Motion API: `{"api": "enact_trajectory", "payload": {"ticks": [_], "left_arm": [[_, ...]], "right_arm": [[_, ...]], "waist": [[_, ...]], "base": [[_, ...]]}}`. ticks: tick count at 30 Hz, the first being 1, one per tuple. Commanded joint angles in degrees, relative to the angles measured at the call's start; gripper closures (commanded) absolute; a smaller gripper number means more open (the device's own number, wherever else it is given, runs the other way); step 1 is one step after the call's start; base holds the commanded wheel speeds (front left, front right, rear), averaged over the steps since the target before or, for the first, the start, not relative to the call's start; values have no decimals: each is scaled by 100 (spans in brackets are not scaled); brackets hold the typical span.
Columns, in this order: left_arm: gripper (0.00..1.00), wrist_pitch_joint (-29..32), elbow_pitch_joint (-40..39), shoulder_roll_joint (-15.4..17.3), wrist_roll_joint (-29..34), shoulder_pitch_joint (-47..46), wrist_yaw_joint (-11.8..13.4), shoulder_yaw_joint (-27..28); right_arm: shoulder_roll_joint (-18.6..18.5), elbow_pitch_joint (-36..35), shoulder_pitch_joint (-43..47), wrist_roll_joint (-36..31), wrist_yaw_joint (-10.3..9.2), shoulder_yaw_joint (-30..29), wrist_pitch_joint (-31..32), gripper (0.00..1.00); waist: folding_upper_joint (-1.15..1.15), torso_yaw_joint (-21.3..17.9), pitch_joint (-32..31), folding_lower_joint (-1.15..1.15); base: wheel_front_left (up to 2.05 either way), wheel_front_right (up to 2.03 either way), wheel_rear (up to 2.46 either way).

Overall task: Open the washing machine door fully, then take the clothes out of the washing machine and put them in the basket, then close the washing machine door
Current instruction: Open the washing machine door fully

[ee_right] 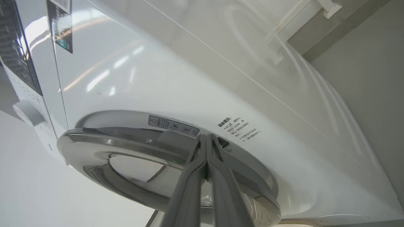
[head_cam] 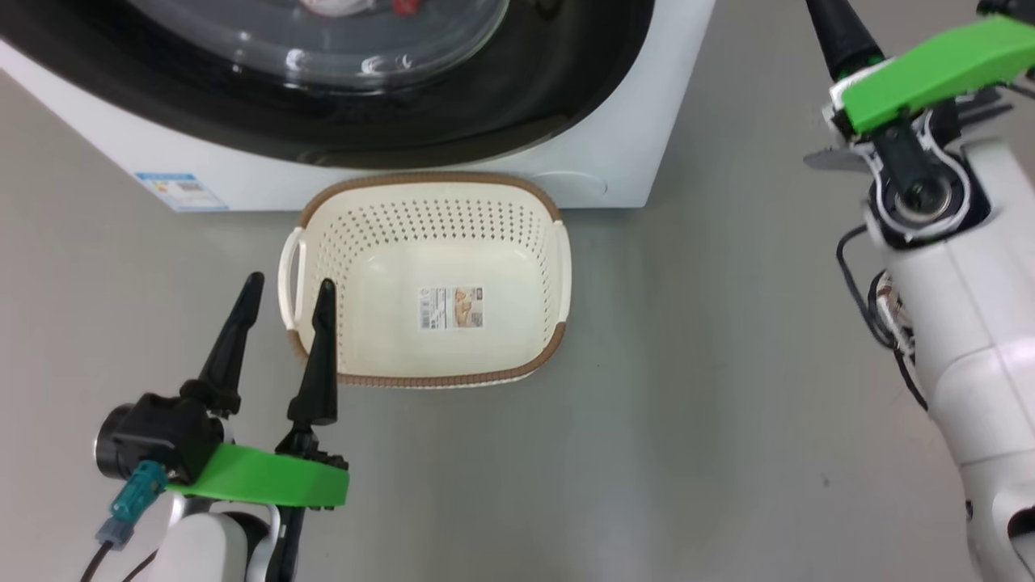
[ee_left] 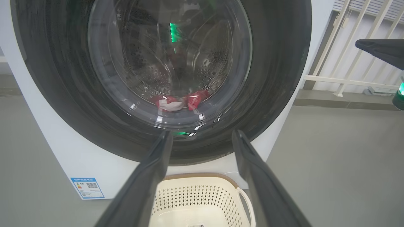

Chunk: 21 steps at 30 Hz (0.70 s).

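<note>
Quick status from us: we're basically at square one. The door [ee_left: 277,78] looks shut against the washer [ee_left: 63,157], or at most barely cracked; we can't tell from the side angle. Through the glass we can see the clothes [ee_left: 180,101], a red and white bundle lying at the bottom of the drum. The basket [head_cam: 428,179] sits on the floor just in front of the washer, under the door, with nothing in it (only the sticker on its bottom). So in our reading all three steps are left: open the door fully, move the clothes, close the door.

Now the claws. The left claw [head_cam: 290,283] is spread wide and holds nothing. It hangs in the air, well above the basket's height, fingers aimed at the door. The right claw [ee_right: 206,138] has its fingers pressed together with nothing between them. The tips sit right at the door's shiny edge, next to a small dark slot there. We can't tell if they touch the rim or are just shy of it. Our guess is that it's lining up to hook the door open.
</note>
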Motion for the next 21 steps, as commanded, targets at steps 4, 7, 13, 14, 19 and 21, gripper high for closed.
{"api": "enact_trajectory", "payload": {"ticks": [4,7,13,14,19,21], "left_arm": [[0,-68,-175,93,78,-183,-16,144],[0,-68,-157,93,77,-220,-22,94],[0,-68,-73,93,59,-213,-30,-32],[0,-68,-63,93,67,-200,-31,-35],[0,-68,-87,93,82,-159,-35,-64],[0,-68,-96,93,87,-161,-36,-71]], "right_arm": [[86,190,-541,715,-4,26,729,100],[124,456,-800,1066,-4,-45,1115,100],[96,790,-1118,1317,-4,-26,1624,100],[98,821,-1160,1324,-4,-9,1669,100],[67,897,-1400,1283,-4,75,1766,100],[56,914,-1457,1262,-4,92,1763,100]], "waist": [[0,215,356,0],[0,277,404,0],[0,443,373,0],[0,463,364,0],[0,553,402,0],[0,569,432,0]], "base": [[0,0,0],[0,0,0],[0,0,0],[0,0,0],[0,0,0],[0,0,0]]}}
